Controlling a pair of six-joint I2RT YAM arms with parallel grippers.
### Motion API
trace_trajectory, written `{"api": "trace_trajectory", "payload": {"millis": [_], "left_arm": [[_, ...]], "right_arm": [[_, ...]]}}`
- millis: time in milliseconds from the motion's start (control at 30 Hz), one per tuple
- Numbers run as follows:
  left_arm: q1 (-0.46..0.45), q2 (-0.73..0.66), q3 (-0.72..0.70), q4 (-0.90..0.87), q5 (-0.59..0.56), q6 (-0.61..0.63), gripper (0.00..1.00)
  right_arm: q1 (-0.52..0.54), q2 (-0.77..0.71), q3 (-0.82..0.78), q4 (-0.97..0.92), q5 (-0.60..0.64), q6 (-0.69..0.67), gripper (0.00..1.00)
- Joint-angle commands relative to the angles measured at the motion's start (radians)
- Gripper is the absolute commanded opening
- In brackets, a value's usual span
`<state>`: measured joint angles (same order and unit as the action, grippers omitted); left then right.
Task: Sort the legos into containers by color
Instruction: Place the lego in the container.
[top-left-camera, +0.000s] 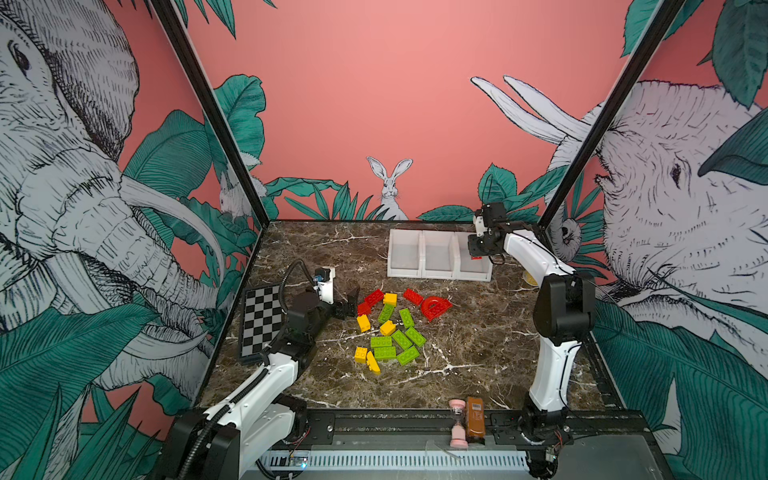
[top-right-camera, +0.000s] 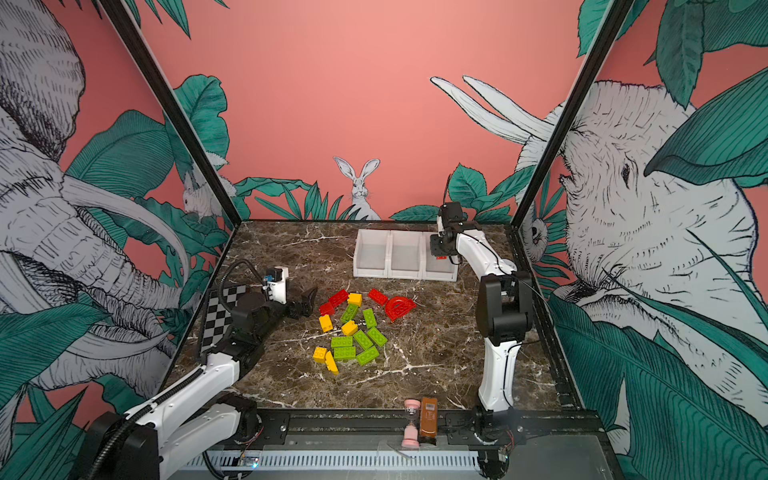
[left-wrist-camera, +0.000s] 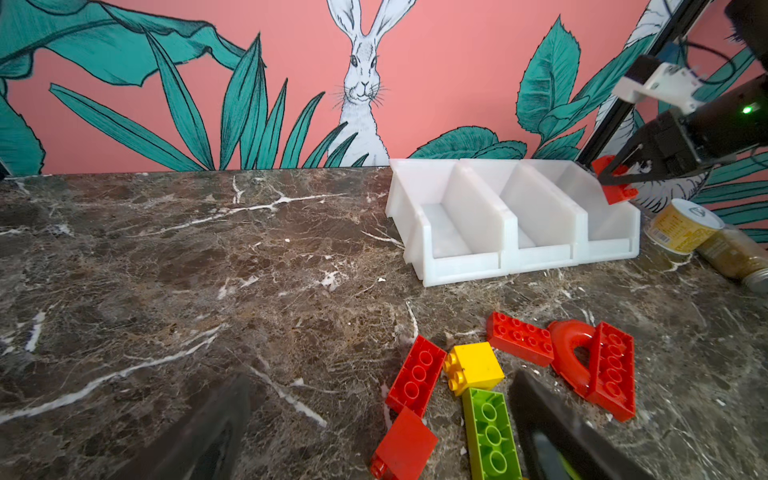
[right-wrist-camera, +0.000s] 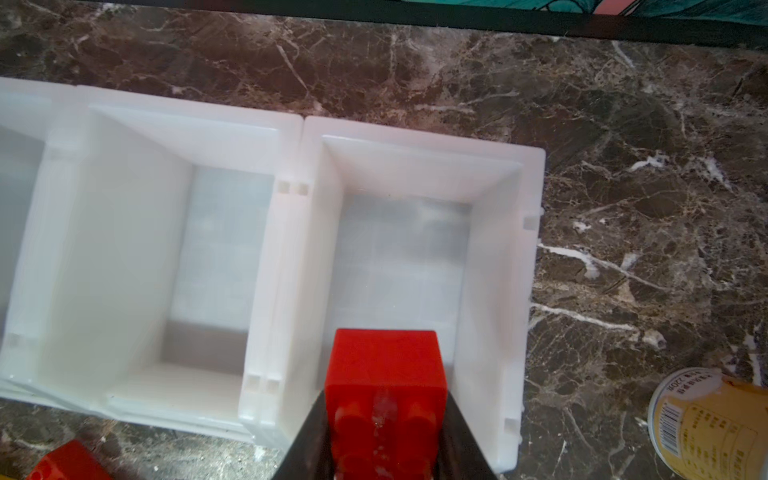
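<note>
Right gripper (right-wrist-camera: 384, 449) clamped on a red brick (right-wrist-camera: 384, 365), held over the right-end bin (right-wrist-camera: 494, 291) of the containers (top-left-camera: 405, 272), up around rim level, jar (right-wrist-camera: 706, 432) near that bin. Left gripper (top-left-camera: 348, 303) jaws wide apart, well above the counter (top-left-camera: 478, 353), just beside the left side of the legos (top-left-camera: 388, 328). Legos lie loose mid-counter: red, yellow, green, in front of the containers, apart from them.

Only legible txt: "220" on yellow jar label (right-wrist-camera: 706, 432), by barcode; rest too blurry.
</note>
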<state>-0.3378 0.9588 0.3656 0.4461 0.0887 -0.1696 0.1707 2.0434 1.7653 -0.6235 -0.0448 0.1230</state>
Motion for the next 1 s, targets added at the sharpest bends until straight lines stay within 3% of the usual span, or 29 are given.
{"api": "trace_trajectory", "payload": {"millis": [0,300,400,600,767,967], "left_arm": [[-0.001,-0.017,-0.003,-0.024,-0.005,0.016,0.98],[-0.001,-0.010,0.007,-0.044,-0.014,0.021,0.99],[-0.001,-0.015,0.009,-0.054,-0.015,0.025,0.99],[-0.001,-0.027,0.009,-0.059,-0.009,0.025,0.98],[-0.002,-0.039,0.009,-0.068,-0.016,0.032,0.99],[-0.003,-0.050,0.008,-0.072,-0.024,0.034,0.99]], "right_arm": [[0.005,0.019,0.034,0.018,-0.014,-0.007,0.17],[0.005,0.081,0.070,0.002,0.006,-0.010,0.24],[0.005,0.098,0.110,-0.049,0.009,-0.021,0.41],[0.006,0.003,0.056,-0.056,0.036,-0.044,0.53],[0.021,-0.181,-0.122,-0.033,-0.015,0.035,0.58],[0.184,-0.421,-0.417,0.086,-0.045,0.145,0.59]]}}
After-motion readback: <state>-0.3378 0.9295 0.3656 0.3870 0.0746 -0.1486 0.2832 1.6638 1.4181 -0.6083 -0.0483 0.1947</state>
